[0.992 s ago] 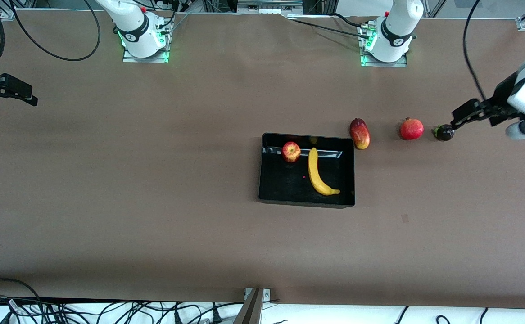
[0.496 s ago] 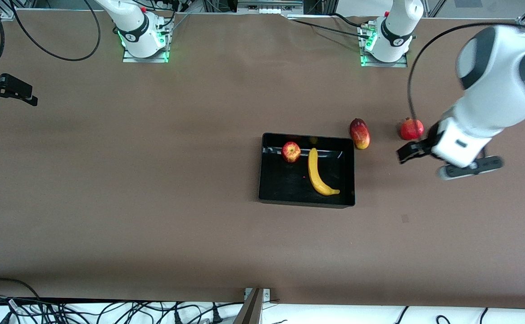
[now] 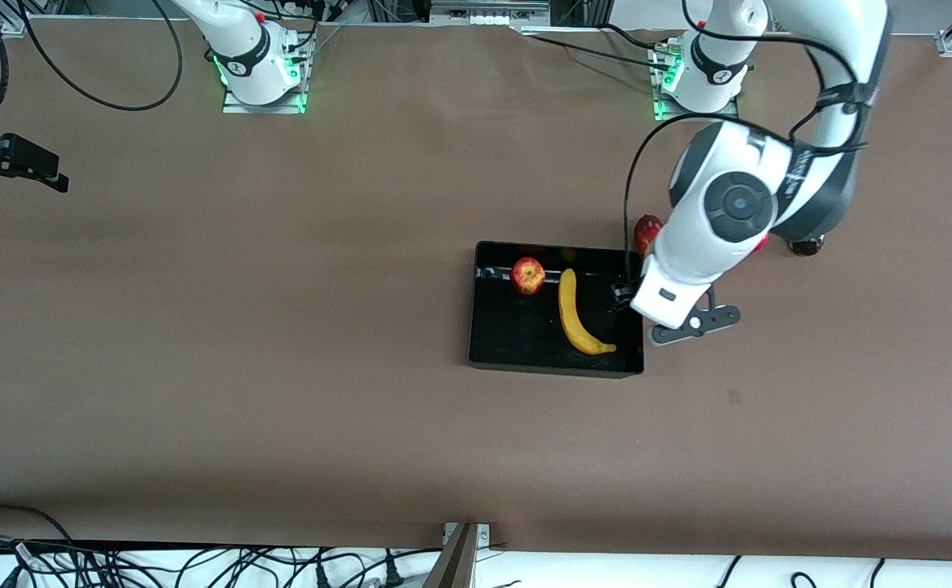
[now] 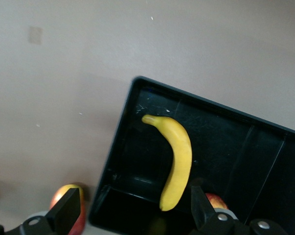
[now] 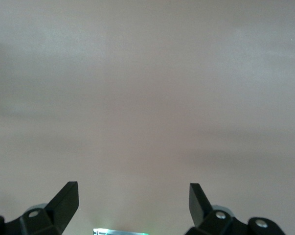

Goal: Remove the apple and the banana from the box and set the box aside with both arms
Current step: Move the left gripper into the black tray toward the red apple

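The black tray (image 3: 517,335) lies mid-table. In it are the red-and-yellow apple (image 3: 528,275), by the wall nearest the robots' bases, and the yellow banana (image 3: 578,315) beside it. My left gripper (image 3: 623,296) is open and empty, over the tray's wall toward the left arm's end. In the left wrist view the left gripper (image 4: 132,205) straddles that wall, with the tray (image 4: 225,142), banana (image 4: 176,156) and apple (image 4: 215,199) in sight. My right gripper (image 3: 51,175) waits, open and empty, at the right arm's end of the table; in the right wrist view the gripper (image 5: 132,200) has only bare table under it.
A red-yellow mango (image 3: 647,231) lies just outside the tray toward the left arm's end and also shows in the left wrist view (image 4: 69,196). The left arm hides most of the pomegranate (image 3: 763,242). A small dark round fruit (image 3: 807,245) lies past it.
The left arm has swung from the table's end near the dark fruit, past the pomegranate, to over the tray's wall. The right arm and the fruits have not moved.
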You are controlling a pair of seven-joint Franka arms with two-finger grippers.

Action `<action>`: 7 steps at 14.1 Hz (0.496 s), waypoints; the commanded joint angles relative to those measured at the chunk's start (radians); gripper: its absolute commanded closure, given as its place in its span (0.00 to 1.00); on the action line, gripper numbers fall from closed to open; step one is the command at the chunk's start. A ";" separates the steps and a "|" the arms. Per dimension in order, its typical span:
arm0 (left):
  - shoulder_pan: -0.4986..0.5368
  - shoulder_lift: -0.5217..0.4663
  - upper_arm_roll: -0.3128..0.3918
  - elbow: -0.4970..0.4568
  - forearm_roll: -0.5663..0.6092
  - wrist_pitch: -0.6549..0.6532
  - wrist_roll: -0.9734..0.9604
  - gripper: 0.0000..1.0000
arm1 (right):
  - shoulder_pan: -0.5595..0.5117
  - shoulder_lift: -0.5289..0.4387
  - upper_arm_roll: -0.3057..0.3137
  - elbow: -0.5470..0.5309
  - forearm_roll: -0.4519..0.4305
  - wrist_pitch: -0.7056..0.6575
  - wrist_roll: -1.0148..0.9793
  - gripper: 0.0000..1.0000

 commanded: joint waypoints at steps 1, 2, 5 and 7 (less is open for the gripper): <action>-0.063 0.048 0.018 0.003 -0.003 0.018 -0.028 0.00 | -0.010 0.007 0.007 0.022 0.020 -0.020 -0.001 0.00; -0.076 0.065 0.017 0.006 -0.003 0.024 -0.039 0.00 | -0.010 0.007 0.007 0.022 0.020 -0.020 -0.001 0.00; -0.143 0.115 0.017 0.004 -0.004 0.058 -0.060 0.00 | -0.011 0.007 0.007 0.022 0.020 -0.020 -0.002 0.00; -0.178 0.151 0.018 0.004 -0.004 0.089 -0.092 0.00 | -0.010 0.007 0.007 0.022 0.020 -0.020 -0.002 0.00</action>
